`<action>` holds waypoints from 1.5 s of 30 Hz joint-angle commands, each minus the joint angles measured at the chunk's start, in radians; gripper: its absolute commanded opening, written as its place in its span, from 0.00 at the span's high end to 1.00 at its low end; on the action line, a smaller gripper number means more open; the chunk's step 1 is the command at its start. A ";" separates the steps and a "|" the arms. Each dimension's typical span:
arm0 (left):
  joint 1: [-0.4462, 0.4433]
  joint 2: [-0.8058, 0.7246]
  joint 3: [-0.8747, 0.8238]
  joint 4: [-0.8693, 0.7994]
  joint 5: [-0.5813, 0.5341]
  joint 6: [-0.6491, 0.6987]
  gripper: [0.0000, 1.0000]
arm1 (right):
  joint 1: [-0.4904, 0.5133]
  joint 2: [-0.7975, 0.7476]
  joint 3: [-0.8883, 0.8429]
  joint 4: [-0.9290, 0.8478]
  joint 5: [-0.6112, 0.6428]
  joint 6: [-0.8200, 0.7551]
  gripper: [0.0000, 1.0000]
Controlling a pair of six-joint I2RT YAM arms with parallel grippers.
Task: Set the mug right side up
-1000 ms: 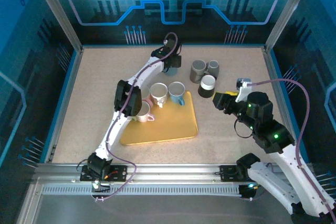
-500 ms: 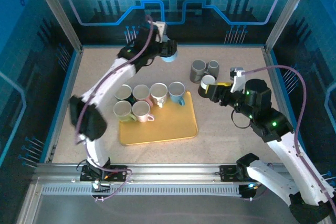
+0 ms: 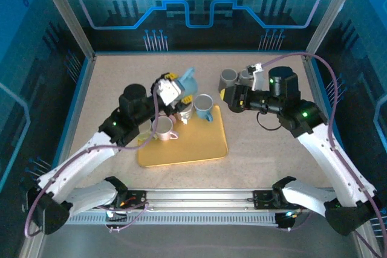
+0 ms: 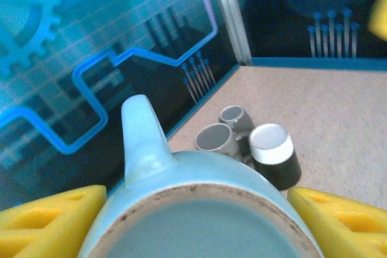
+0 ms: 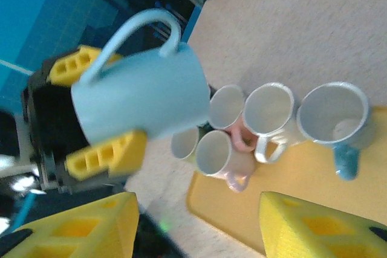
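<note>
The light blue mug (image 3: 186,81) (image 4: 199,203) (image 5: 151,89) is in the air, above the far edge of the yellow tray (image 3: 199,146) (image 5: 290,179). It is tilted, nearly on its side. In the left wrist view its unglazed base ring faces the camera and its handle points up. The left gripper (image 3: 176,89) (image 4: 193,228) (image 5: 128,99) has hold of it: the two yellow pads press on opposite sides of the body, so the jaws stand rather wide around the mug.

On the far part of the tray, several mugs stand upright with their openings up. Among them is a blue mug (image 3: 203,107) (image 5: 335,113) at the right end of the row and a white mug (image 3: 183,110) (image 5: 269,110) just beside it.

The right gripper (image 3: 233,98) (image 5: 196,216) hovers just past the far right corner of the tray. Its fingers are well apart and there is nothing between them.

Beyond that same corner, on the sand-coloured table (image 3: 272,149), stand two grey mugs (image 3: 228,78) (image 4: 216,141). A black mug (image 4: 272,158) with a white inside stands beside them.
</note>
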 commanded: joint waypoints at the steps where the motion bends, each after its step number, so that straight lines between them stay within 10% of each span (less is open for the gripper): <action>1: -0.039 -0.112 -0.027 0.136 0.009 0.289 0.76 | -0.016 0.038 0.038 0.005 -0.166 0.135 0.45; 9: -0.149 -0.182 -0.148 0.129 -0.050 0.636 0.78 | -0.016 0.175 0.127 -0.054 -0.291 0.406 0.48; 30: -0.223 -0.184 -0.154 0.078 -0.087 0.864 0.84 | 0.068 0.256 0.085 0.094 -0.334 0.606 0.45; 45: -0.284 -0.174 -0.125 0.006 -0.142 0.952 0.76 | 0.118 0.288 0.009 0.211 -0.304 0.641 0.83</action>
